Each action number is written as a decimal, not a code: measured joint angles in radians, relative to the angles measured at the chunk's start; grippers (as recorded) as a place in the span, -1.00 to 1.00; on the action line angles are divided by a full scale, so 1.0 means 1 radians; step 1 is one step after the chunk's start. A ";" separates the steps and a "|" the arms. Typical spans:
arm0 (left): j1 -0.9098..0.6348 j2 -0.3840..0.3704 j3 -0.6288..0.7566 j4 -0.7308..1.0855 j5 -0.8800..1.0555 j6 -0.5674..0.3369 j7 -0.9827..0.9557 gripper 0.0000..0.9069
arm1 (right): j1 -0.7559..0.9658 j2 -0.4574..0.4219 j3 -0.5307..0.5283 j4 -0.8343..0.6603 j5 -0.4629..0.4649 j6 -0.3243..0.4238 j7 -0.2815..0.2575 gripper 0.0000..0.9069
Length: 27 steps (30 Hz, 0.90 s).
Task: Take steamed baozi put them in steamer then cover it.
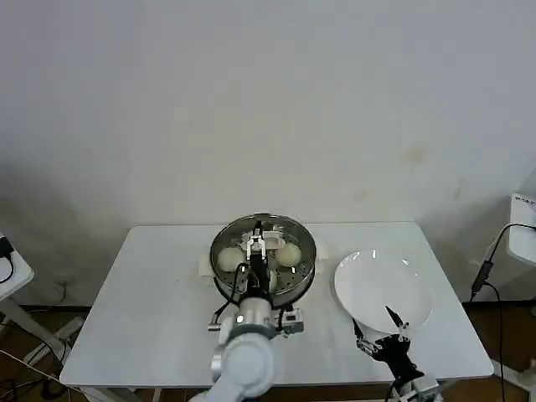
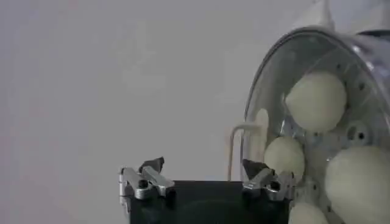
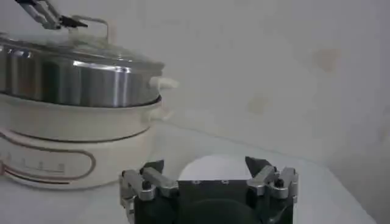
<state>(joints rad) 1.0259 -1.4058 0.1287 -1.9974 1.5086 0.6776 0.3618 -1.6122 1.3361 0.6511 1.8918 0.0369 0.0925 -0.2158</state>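
steamer (image 3: 79, 82): shiny stainless steel, perforated floor
cover (image 2: 268, 91): clear glass, metal rim
steamed baozi (image 2: 317, 102): smooth, matt cream-white
cooker base (image 3: 67, 143): glossy white plastic
plate (image 1: 383, 289): glossy white
table (image 1: 159, 318): matt white

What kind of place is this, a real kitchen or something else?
Probably a lab or test room rather than a kitchen: a plain white table against a bare wall, bearing only the steamer and a white plate, with loose cables at the side.
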 measured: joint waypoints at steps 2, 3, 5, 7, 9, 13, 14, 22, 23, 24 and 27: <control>0.024 0.014 -0.014 -0.038 -0.035 -0.017 -0.019 1.00 | -0.001 -0.003 0.001 0.000 0.003 0.004 0.000 1.00; 0.039 0.023 -0.026 -0.059 -0.059 -0.028 -0.035 1.00 | -0.002 -0.004 0.003 0.000 0.005 0.007 0.000 1.00; 0.070 0.035 -0.056 -0.093 -0.119 -0.047 -0.069 1.00 | -0.004 -0.008 0.006 0.000 0.010 0.011 0.001 1.00; 0.105 0.049 -0.097 -0.118 -0.206 -0.071 -0.118 1.00 | -0.004 -0.009 0.007 0.002 0.017 0.015 0.003 1.00; 0.145 0.057 -0.155 -0.136 -0.315 -0.109 -0.175 1.00 | -0.008 -0.011 0.006 0.006 0.025 0.020 0.004 1.00; 0.234 0.062 -0.309 -0.138 -0.574 -0.236 -0.262 1.00 | -0.015 -0.018 0.008 0.019 0.037 0.025 0.006 1.00; 0.255 0.062 -0.349 -0.134 -0.639 -0.269 -0.279 1.00 | -0.016 -0.019 0.009 0.022 0.039 0.026 0.006 1.00; 0.411 0.075 -0.650 -0.077 -1.155 -0.511 -0.406 1.00 | -0.032 -0.030 0.024 0.051 0.061 0.032 0.005 1.00; 0.430 0.076 -0.683 -0.073 -1.218 -0.535 -0.418 1.00 | -0.034 -0.032 0.026 0.055 0.064 0.032 0.005 1.00; 0.446 0.076 -0.711 -0.071 -1.271 -0.553 -0.428 1.00 | -0.035 -0.033 0.028 0.058 0.067 0.032 0.005 1.00; 0.496 0.071 -0.775 -0.070 -1.406 -0.599 -0.455 1.00 | -0.037 -0.036 0.034 0.066 0.074 0.032 0.003 1.00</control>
<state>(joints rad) 1.5219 -1.3350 -0.6463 -2.0674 0.1028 0.0781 -0.0937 -1.6491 1.3006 0.6853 1.9574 0.1111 0.1243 -0.2128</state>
